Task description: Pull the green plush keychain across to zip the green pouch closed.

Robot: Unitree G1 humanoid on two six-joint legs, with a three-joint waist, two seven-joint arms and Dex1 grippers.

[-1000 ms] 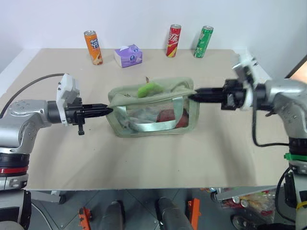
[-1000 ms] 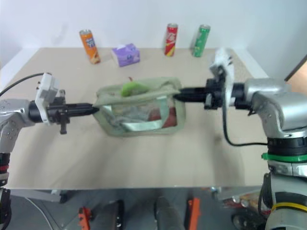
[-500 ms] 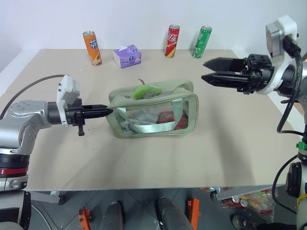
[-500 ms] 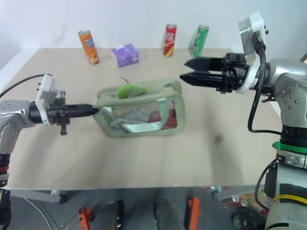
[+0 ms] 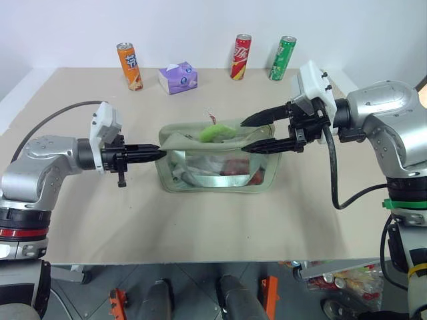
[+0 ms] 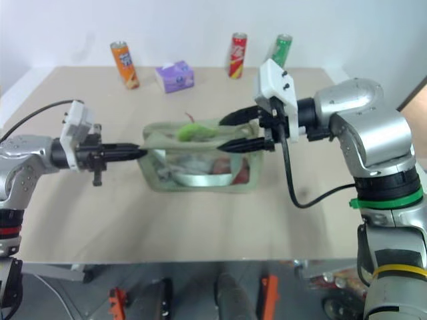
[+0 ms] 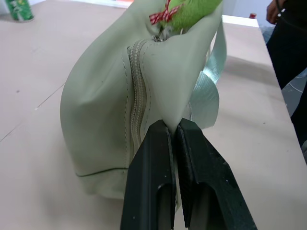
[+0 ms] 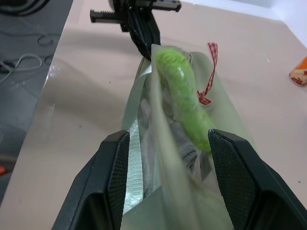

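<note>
The table (image 5: 80, 233) carries the pouch (image 5: 200, 180) at its middle. The left gripper (image 5: 162, 153) is clamped on the pouch's left end fabric. The right gripper (image 5: 245, 136) hangs spread wide over the right end, fingers either side. The keychain (image 5: 217, 132) lies on top of the pouch.

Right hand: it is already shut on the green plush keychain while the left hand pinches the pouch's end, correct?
Not quite. The right hand is open, its fingers either side of the green plush keychain, as the right wrist view shows. The left hand does pinch the green pouch's end.
</note>
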